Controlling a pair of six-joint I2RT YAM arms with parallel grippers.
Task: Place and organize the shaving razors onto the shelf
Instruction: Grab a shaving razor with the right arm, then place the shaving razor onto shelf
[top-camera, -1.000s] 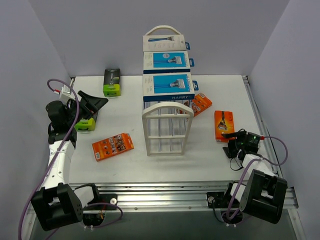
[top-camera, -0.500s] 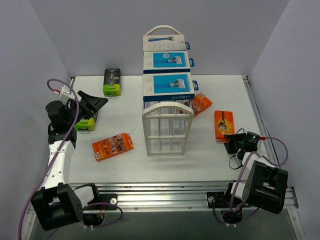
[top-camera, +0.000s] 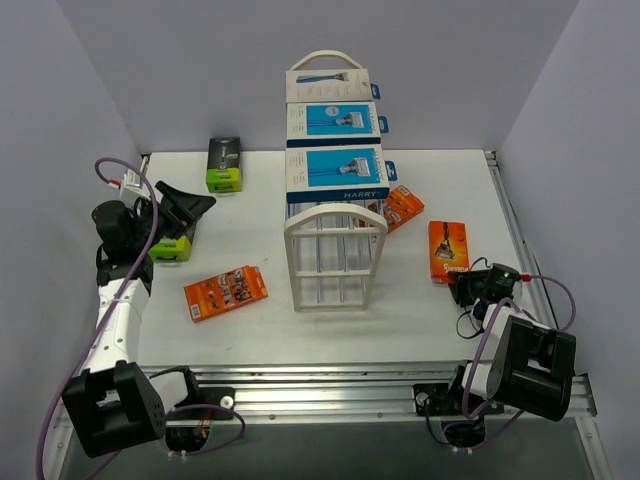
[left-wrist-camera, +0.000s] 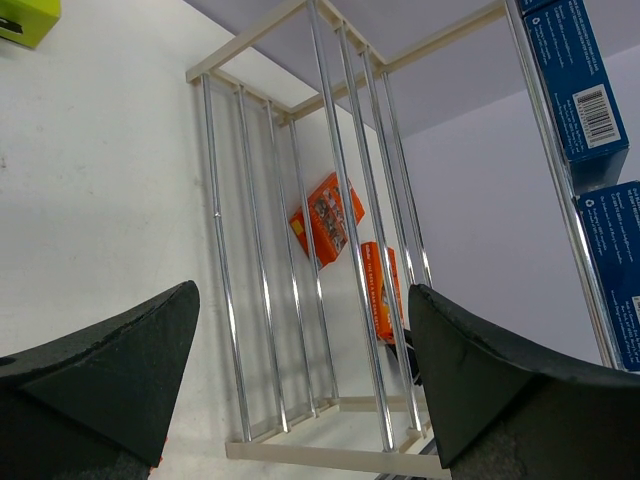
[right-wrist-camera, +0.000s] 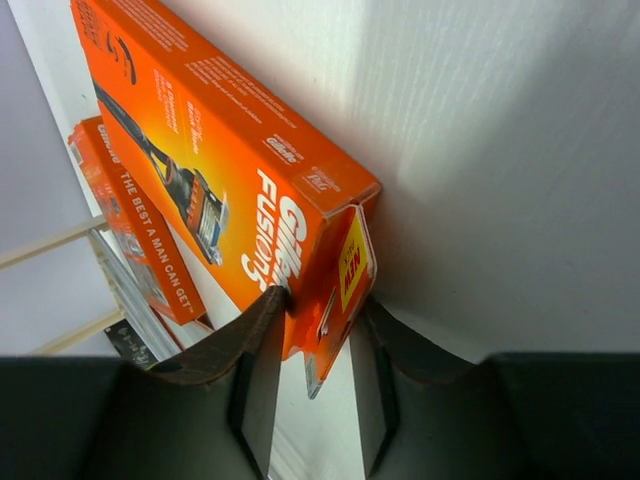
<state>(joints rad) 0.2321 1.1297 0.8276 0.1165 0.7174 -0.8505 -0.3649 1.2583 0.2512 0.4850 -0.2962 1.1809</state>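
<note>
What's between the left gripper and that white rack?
Only bare white table, as the top view shows, between the left gripper and the rack.

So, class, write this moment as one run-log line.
right hand: fingers astride tab of orange razor box | left hand: open, empty

Left tool (left-wrist-camera: 302, 295) spread wide, arm raised along surface's left edge. Right tool (right-wrist-camera: 318, 300) pinched narrow, low near right edge.

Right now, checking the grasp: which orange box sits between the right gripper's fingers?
The orange box nearest the table's right edge; the right gripper straddles its near end.
</note>
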